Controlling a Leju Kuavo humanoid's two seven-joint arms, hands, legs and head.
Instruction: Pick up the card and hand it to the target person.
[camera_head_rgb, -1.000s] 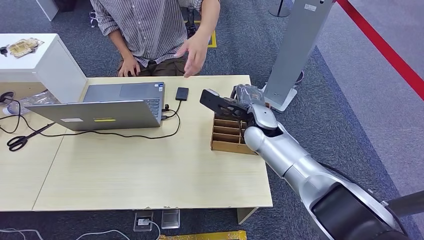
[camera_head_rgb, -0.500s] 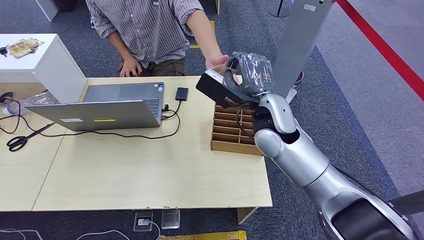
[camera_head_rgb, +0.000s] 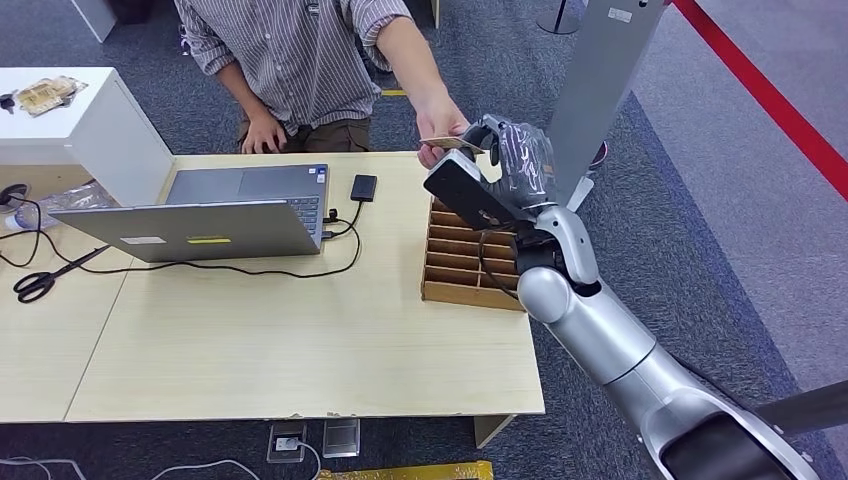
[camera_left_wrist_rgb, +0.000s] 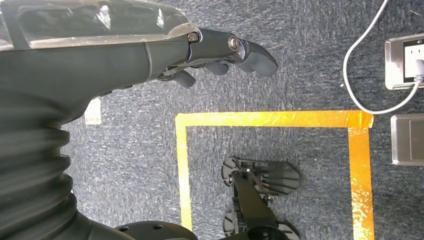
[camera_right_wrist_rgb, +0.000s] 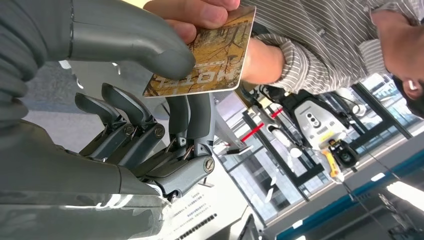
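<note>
Since half a second ago, my right robot hand (camera_head_rgb: 505, 165) rises toward 12 o'clock; its thumb and fingers pinch the card (camera_right_wrist_rgb: 207, 57), which the person's hand (camera_head_rgb: 440, 135) now also grips. Pickup is done; release remains. My left robot hand (camera_left_wrist_rgb: 220, 50) hangs half-curled, holding nothing.

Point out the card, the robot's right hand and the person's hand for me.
card (camera_right_wrist_rgb: 210, 55): right wrist view, middle of its printed face.
right hand (camera_head_rgb: 505, 165): head view, back of the hand.
person's hand (camera_head_rgb: 440, 125): head view, back of the hand by the card.
</note>
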